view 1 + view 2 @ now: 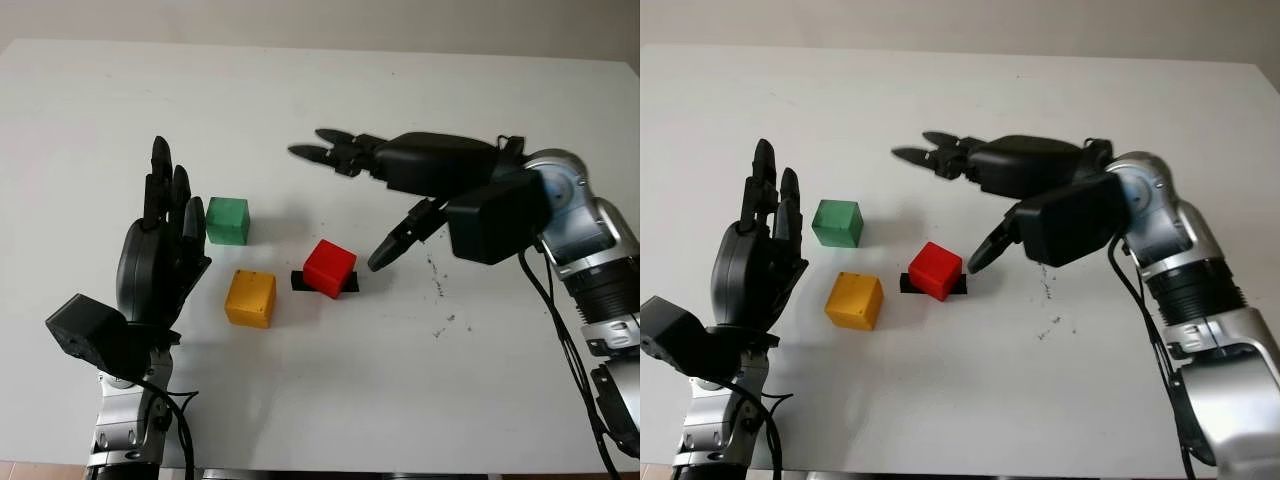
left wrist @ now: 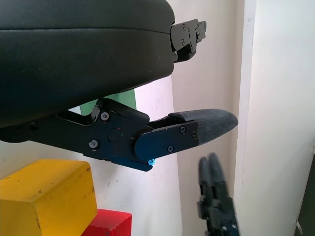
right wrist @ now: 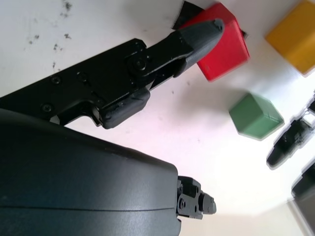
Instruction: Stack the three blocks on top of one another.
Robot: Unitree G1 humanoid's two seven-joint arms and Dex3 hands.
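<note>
Fingers [image 1: 390, 247] of the right hand [image 1: 400, 170], released, hover just right of the red block [image 1: 329, 267]; left hand [image 1: 160, 250] open, left of the green block [image 1: 228, 220] and yellow block [image 1: 250, 298].

no readable text, labels or numbers

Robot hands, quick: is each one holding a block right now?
Left robot hand: open, holding nothing, beside the green block.
Right robot hand: open, holding nothing, above the red block.

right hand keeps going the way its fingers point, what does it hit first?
Probably the table top. The right hand points across the table, passing behind the red block and green block. It seems raised above both, though depth is unclear.
</note>
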